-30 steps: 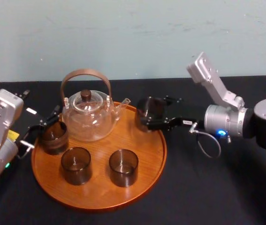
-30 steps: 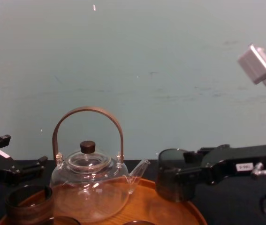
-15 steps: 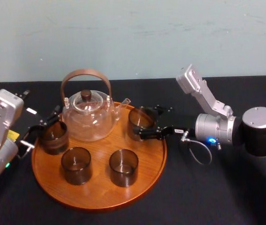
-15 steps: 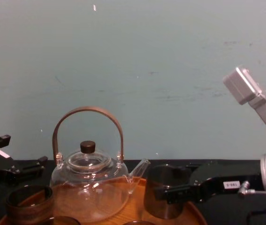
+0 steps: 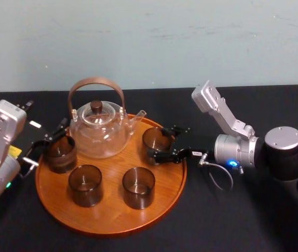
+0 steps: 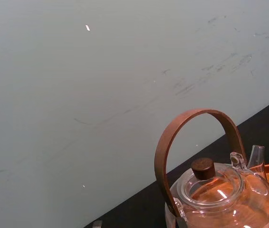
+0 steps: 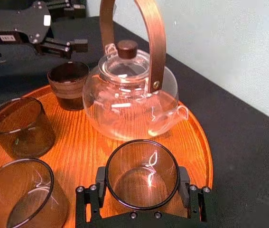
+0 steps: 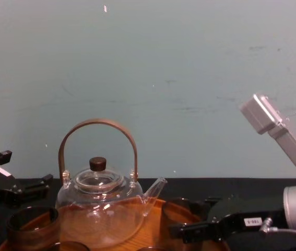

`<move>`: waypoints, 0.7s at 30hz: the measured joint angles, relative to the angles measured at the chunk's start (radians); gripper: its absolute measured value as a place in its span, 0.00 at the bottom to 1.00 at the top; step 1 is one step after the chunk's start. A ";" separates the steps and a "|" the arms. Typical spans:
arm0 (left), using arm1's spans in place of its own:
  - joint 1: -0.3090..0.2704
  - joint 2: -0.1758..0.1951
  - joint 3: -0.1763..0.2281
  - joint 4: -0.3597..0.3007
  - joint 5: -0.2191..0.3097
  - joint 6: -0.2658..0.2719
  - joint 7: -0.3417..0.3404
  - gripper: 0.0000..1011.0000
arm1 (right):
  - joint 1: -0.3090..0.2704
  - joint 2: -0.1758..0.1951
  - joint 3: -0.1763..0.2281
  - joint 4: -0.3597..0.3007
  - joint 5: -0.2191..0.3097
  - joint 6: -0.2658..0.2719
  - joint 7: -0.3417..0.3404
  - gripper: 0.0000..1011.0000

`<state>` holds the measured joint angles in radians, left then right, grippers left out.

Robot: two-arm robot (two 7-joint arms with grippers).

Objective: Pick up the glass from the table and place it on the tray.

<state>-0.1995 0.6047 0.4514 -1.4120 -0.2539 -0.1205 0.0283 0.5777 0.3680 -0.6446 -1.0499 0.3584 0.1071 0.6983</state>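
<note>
Lower and further in than a second ago, the right pincer (image 5: pixel 162 144) has carried the glass (image 7: pixel 142 164) from above the tray's rim down to just above the tray (image 5: pixel 112 212), and the arm behind it has swung in over the black table (image 5: pixel 217 226). I see the glass held upright just above the wood at the tray's right side, just inside the rim and just beside the spout (image 5: pixel 138 114) of the teapot (image 5: pixel 97 131), not touching it. In the right wrist view the black fingers (image 7: pixel 187 183) sit against the glass on both sides, so I read the pincer as clamped on it. Three other dark glasses are on the tray: one at the left edge (image 5: pixel 60 153) and two at the front (image 5: pixel 85 185) (image 5: pixel 138 187), all apart from each other and from the held one. My left pincer (image 5: pixel 49 142) is parked at the tray's left edge, just beside the left glass, with its fingers spread apart. The teapot stands at the back of the tray, lid on and handle upright.
</note>
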 joint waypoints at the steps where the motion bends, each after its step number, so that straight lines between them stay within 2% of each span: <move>1: 0.000 0.000 0.000 0.000 0.000 0.000 0.000 0.99 | 0.000 -0.001 0.000 0.003 -0.001 0.000 0.000 0.89; 21: 0.000 0.000 0.000 0.000 0.000 0.000 0.000 0.99 | 0.000 -0.018 -0.002 0.030 -0.021 0.003 -0.006 0.89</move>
<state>-0.1995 0.6047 0.4514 -1.4120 -0.2539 -0.1205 0.0283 0.5776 0.3495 -0.6464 -1.0195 0.3377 0.1102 0.6918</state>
